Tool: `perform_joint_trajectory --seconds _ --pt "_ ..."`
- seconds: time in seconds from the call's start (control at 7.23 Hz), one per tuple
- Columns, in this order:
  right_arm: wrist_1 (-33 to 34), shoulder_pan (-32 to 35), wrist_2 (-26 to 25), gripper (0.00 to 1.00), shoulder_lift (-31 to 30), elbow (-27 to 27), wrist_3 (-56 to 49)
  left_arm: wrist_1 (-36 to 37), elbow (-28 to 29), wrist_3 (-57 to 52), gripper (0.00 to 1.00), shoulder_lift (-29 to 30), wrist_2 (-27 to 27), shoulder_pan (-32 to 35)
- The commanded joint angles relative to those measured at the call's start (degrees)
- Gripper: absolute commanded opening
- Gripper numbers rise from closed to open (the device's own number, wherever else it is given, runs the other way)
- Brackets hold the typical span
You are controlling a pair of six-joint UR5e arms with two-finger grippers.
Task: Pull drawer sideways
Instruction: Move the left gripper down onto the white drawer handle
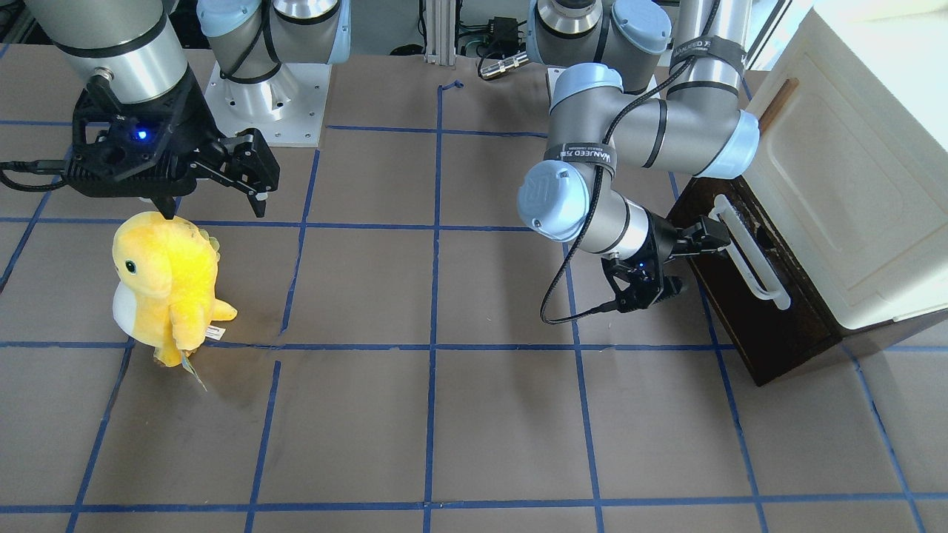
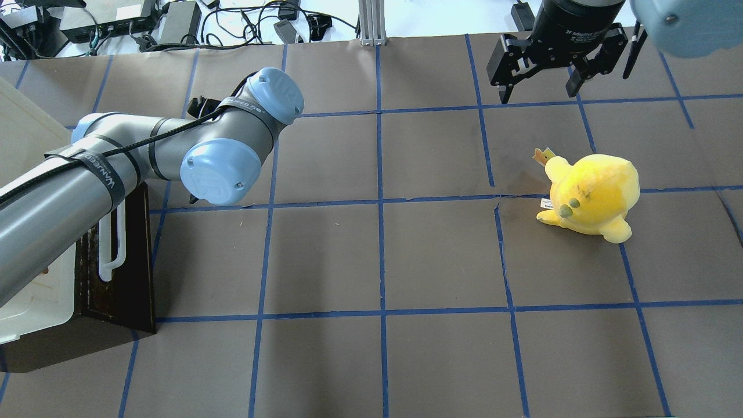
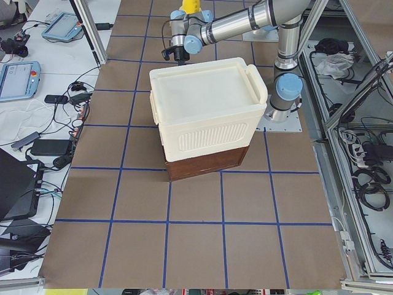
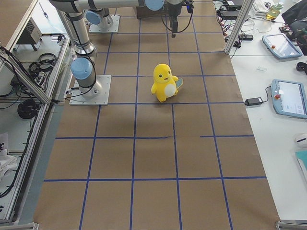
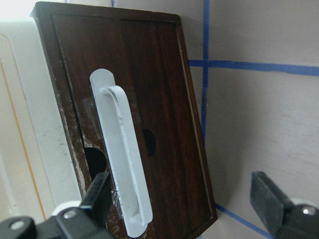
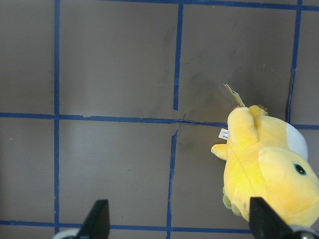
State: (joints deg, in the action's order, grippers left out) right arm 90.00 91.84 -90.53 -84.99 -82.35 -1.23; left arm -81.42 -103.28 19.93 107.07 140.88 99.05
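The drawer has a dark brown wooden front with a long white loop handle and sits under the cream cabinet at the table's end on my left. My left gripper is open at one end of the handle. In the left wrist view the handle lies between the fingertips, close to the left one, on the drawer front. In the overhead view my arm hides this gripper; the handle shows. My right gripper is open and empty, raised above the table.
A yellow plush toy stands on the brown paper below my right gripper, also in the right wrist view. Blue tape lines grid the table. Cables and power bricks lie beyond the far edge.
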Motion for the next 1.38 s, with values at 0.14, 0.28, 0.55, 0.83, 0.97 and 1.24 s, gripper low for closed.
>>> perform_joint_trajectory --seconds 0.14,0.28,0.55,0.83,0.97,1.24 --pt "0.0 0.0 0.0 1.00 0.0 0.0 0.0 -0.4 -5.1 0.5 1.00 2.3 11.6 -5.7" --pt "0.0 0.0 0.0 1.00 0.0 0.0 0.0 -0.6 -5.6 0.3 1.00 2.5 11.9 -6.8" --pt "0.0 0.0 0.0 1.00 0.0 0.0 0.0 -0.6 -5.5 0.5 1.00 5.2 16.7 -6.8" --pt "0.0 0.0 0.0 1.00 0.0 0.0 0.0 -0.1 -4.2 -0.4 0.99 6.1 16.5 -6.3" --pt "0.0 0.0 0.0 1.00 0.0 0.0 0.0 -0.4 -4.3 -0.4 0.90 6.1 16.4 -6.2" --pt "0.0 0.0 0.0 1.00 0.0 0.0 0.0 -0.5 -4.5 -0.4 0.74 6.4 16.3 -6.2"
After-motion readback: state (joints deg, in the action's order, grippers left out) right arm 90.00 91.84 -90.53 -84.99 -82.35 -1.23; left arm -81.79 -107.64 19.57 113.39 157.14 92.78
